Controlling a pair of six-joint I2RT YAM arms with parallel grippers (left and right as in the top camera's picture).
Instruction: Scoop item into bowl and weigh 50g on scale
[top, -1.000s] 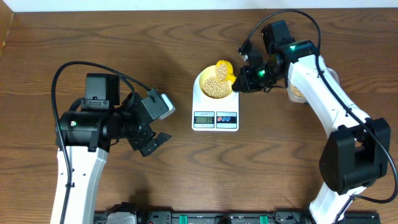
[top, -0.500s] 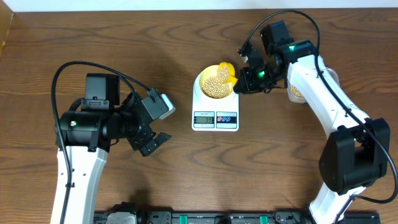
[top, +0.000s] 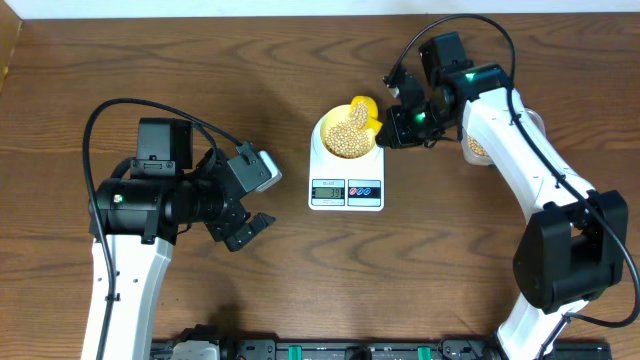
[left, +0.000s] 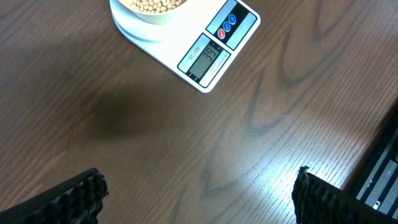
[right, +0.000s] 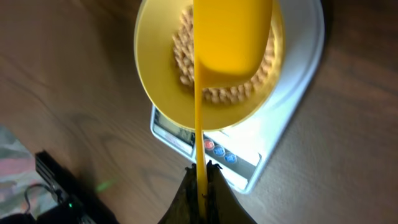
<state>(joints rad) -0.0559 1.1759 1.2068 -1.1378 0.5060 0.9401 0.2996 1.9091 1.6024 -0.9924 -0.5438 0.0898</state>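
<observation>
Overhead: bowl of beans sits on scale, mid-tabletop; left fingers wide, empty, well apart.
Left wrist: display reading unclear.
Right wrist: right fingers pinched on scoop handle, scoop tipped over bowl.
Risk: overpouring overshoots the target weight; beans spill over the rim.

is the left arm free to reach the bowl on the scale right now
Probably not cleanly: bare table lies between the open left claw and the scale, but the right claw holds the yellow scoop over the bowl.
</observation>
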